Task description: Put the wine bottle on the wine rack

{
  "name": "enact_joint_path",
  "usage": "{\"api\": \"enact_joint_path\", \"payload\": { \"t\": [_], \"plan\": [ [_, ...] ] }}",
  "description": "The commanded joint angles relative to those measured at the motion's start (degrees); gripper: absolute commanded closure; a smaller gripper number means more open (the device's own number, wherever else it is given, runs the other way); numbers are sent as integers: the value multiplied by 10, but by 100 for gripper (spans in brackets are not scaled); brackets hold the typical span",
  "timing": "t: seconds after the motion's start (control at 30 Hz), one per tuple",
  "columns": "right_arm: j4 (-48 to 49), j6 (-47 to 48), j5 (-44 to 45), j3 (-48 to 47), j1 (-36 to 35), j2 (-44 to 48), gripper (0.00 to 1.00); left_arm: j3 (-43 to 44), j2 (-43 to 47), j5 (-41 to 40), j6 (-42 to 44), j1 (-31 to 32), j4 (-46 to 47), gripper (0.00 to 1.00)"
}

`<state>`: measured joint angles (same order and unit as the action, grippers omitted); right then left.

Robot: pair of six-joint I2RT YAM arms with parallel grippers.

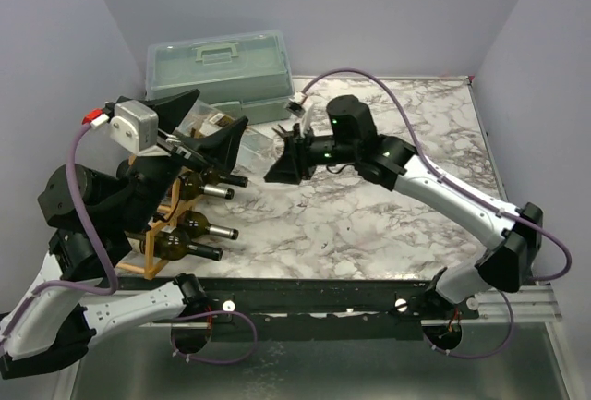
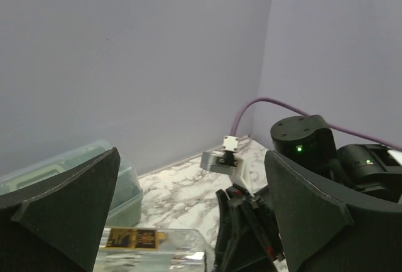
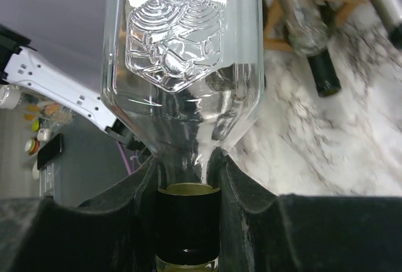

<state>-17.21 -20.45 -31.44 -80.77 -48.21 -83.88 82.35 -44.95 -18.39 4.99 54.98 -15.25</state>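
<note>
The clear glass wine bottle (image 1: 257,141) is held level above the table, its body toward the wine rack (image 1: 157,234), an orange-tan stick lattice at the left. My right gripper (image 1: 279,169) is shut on the bottle's neck. The right wrist view shows the black cap (image 3: 187,222) between the fingers and the embossed body (image 3: 182,39) beyond. My left gripper (image 1: 222,111) is open over the rack, one finger on each side of the bottle's far end without touching it. The left wrist view shows the labelled bottle (image 2: 151,247) below the open fingers (image 2: 69,209).
Four dark bottles (image 1: 199,230) lie in the rack, necks pointing right; they also show in the right wrist view (image 3: 317,58). A pale green plastic toolbox (image 1: 220,67) stands behind the rack against the back wall. Walls close in the left, back and right.
</note>
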Motion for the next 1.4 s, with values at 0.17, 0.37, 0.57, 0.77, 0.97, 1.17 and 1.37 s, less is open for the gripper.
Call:
{"api": "enact_joint_path", "payload": {
  "t": [0.17, 0.37, 0.57, 0.77, 0.97, 1.17, 1.37],
  "plan": [
    [105, 27, -47, -205, -97, -158, 99, 17, 32, -6, -26, 0, -51, 1],
    [82, 11, -77, -334, -124, -279, 100, 22, 46, -12, -24, 0, -58, 1],
    [39, 3, -106, -444, -132, -376, 99, 22, 59, -17, -24, 0, -68, 1],
    [-8, 10, -112, -509, -133, -430, 99, 9, 70, -22, -26, 0, -71, 1],
    [-33, 10, -124, -540, -133, -459, 100, 5, 75, -21, -24, 0, -74, 1],
    [-37, 3, -152, -538, -133, -471, 100, -1, 84, -25, -24, 0, -78, 1],
    [-25, -7, -155, -511, -133, -467, 99, -2, 89, -27, -24, 0, -82, 1]
  ]
}}
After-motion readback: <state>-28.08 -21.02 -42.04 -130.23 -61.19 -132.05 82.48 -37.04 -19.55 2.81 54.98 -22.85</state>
